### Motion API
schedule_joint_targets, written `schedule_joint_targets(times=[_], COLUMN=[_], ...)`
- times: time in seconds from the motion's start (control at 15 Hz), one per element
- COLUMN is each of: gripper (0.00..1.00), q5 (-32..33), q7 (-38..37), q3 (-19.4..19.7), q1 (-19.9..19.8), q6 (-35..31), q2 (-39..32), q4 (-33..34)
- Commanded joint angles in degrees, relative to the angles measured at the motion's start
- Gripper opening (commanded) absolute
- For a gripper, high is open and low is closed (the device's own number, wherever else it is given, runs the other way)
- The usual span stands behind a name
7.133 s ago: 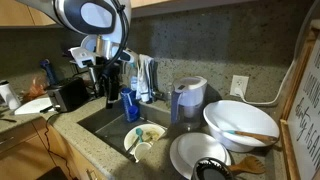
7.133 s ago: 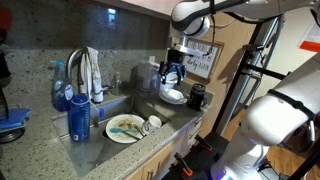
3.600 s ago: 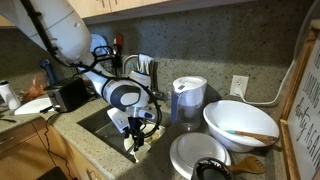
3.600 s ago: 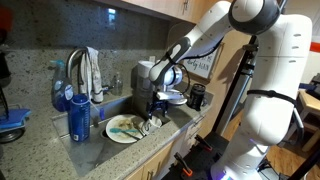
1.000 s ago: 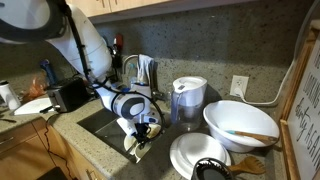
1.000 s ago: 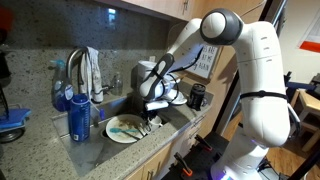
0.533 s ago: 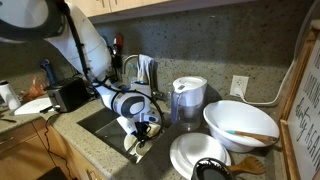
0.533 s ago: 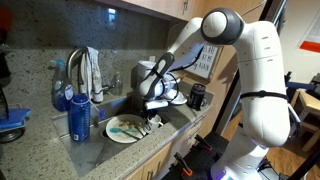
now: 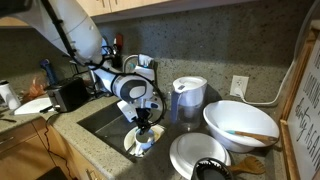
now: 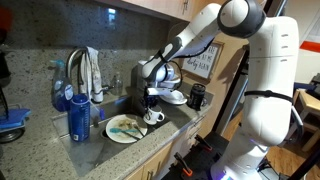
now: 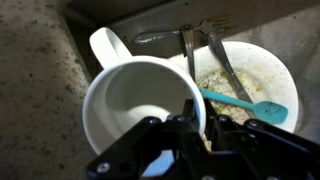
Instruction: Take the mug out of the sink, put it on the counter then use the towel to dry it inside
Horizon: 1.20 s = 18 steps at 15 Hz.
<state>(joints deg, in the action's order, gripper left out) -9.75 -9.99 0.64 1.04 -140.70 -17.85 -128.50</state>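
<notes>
Pincer (image 11: pixel 190 128) pinches the mug (image 11: pixel 135 100) by its rim, jaws nearly closed, one finger inside the wall and one outside. The mug hangs under it, seemingly just clear of the plate (image 11: pixel 265 70) in the sink (image 10: pixel 118 104). Such a narrow hold on glazed, perhaps wet ceramic could let the mug swivel or slip. A drop would strike the plate, fork (image 11: pixel 222 55) and teal utensil (image 11: pixel 245 102) just below. Farther out, on the way to the desk (image 10: pixel 40 135), a low lift could knock the handle against the sink wall.
</notes>
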Motion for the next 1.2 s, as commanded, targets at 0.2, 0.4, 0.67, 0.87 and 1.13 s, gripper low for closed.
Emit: schedule_joint_targets(times=[0.2, 0.4, 0.67, 0.87, 1.13], gripper=[0.03, 0.03, 0.03, 0.03, 0.03], q5=[-4.9, -5.0, -4.6, -3.7, -2.0], q7=[5.6, 5.2, 4.0, 2.4, -0.8], q3=[0.0, 0.6, 1.3, 1.8, 2.8], q1=[-3.2, -3.4, -3.5, -3.6, -3.8], q6=[9.9, 15.7, 21.9, 25.1, 26.7], q2=[12.4, 14.7, 16.4, 17.3, 18.7], q4=[0.4, 1.4, 1.7, 0.6, -1.7])
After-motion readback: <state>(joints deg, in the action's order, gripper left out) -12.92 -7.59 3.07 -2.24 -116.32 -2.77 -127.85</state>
